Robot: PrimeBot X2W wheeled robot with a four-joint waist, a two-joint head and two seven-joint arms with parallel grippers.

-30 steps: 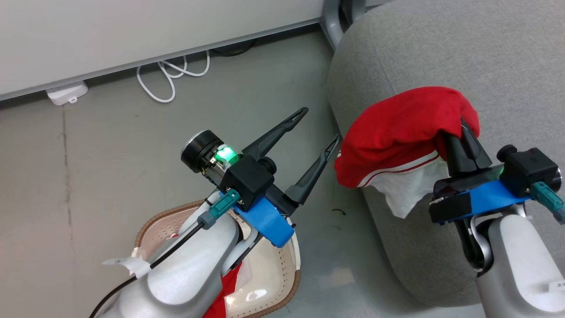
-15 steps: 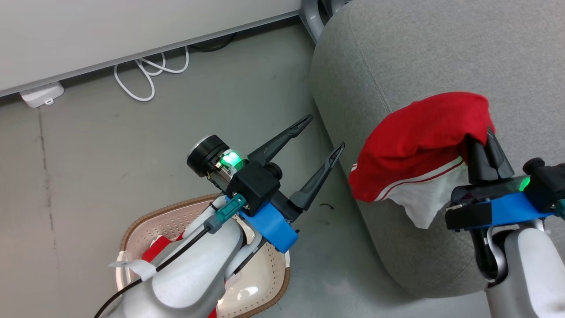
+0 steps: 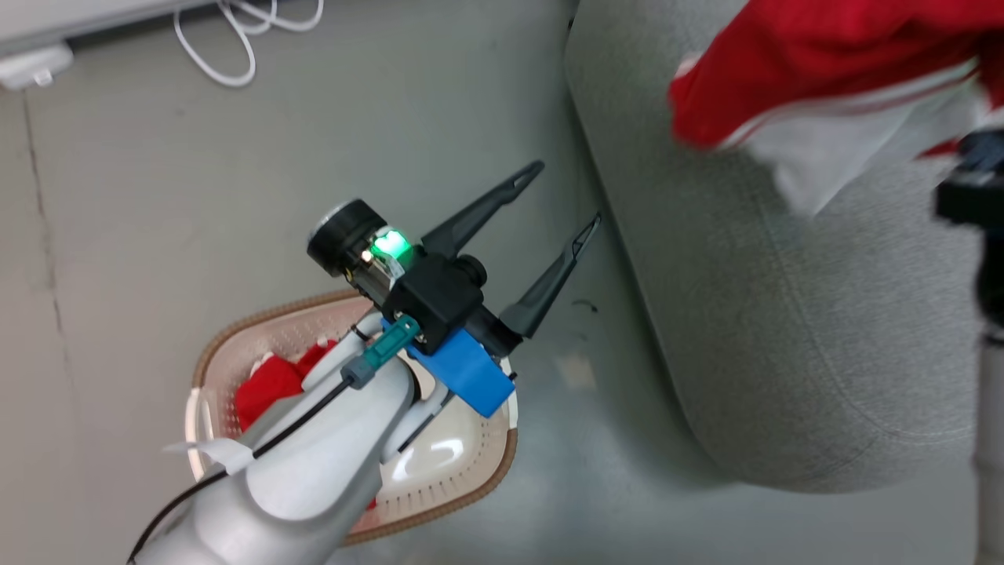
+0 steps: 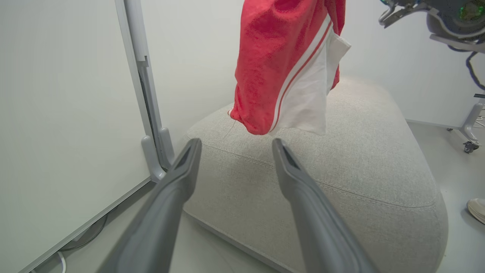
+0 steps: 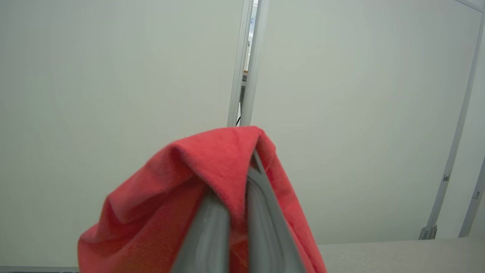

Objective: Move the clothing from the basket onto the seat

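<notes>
The striped red clothing (image 3: 800,71) with its white panel hangs over the grey seat (image 3: 784,314), bunched around my right gripper (image 5: 242,189), which is shut on it. In the left wrist view the same garment (image 4: 280,68) dangles clear above the seat (image 4: 360,159). The plain red garment (image 3: 271,384) lies in the cream basket (image 3: 235,337) on the floor, partly hidden under my left forearm. My left gripper (image 3: 569,192) is open and holds nothing, above the floor between basket and seat; its fingers (image 4: 182,182) point at the seat's edge.
A white cable (image 3: 227,47) and a power strip (image 3: 31,67) lie by the wall. A partition post (image 4: 147,94) stands left of the seat. A wheeled stand leg (image 4: 470,129) and a pale shoe (image 4: 477,210) are beyond the seat's right side.
The head camera has tilted, shifting the whole picture. My right gripper has carried the striped garment higher and further over the seat. The left gripper stays open.
</notes>
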